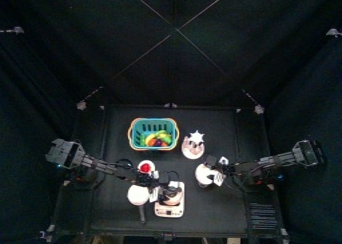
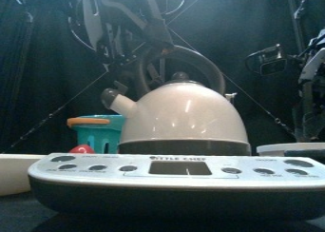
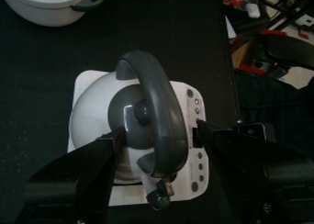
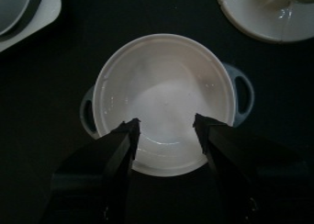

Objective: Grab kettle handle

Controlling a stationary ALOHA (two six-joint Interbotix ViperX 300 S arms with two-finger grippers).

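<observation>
1. Left gripper [image 3: 150, 168] hangs right above the kettle [image 3: 105, 117], its two jaws spread wide, one on each side of the grey handle [image 3: 157, 99], with clear gaps between jaws and handle. Nothing is held.
2. From above, the kettle [image 1: 168, 196] sits on its white base [image 1: 168, 209] at the table's front edge, roughly in the middle. A white bowl [image 1: 140, 194] lies just to the kettle's left, as the top camera shows it.
3. From the front, the kettle [image 2: 178, 114] is a rounded cream body with a short spout [image 2: 118, 100] and a dark arched handle [image 2: 184, 60] over the lid. Its base [image 2: 165, 174] carries a row of buttons.
4. Right gripper [image 4: 166, 136] hovers over a white two-handled dish [image 4: 166, 99], behind and to the right of the kettle, jaws apart and empty.
5. A teal basket [image 1: 154, 134] with fruit stands well behind the kettle.
6. Handling, as I judge it: the kettle looks stiff and smooth-sided, probably fairly heavy, so the body would slip. The handle is the place to take hold.
7. The arch is a narrow rigid band; its highest, middle part lies nearest the jaws. Closing there, across the band's width, should keep the kettle from swinging.
8. The base is loose under the kettle, so a crooked pull could drag or tip it.
</observation>
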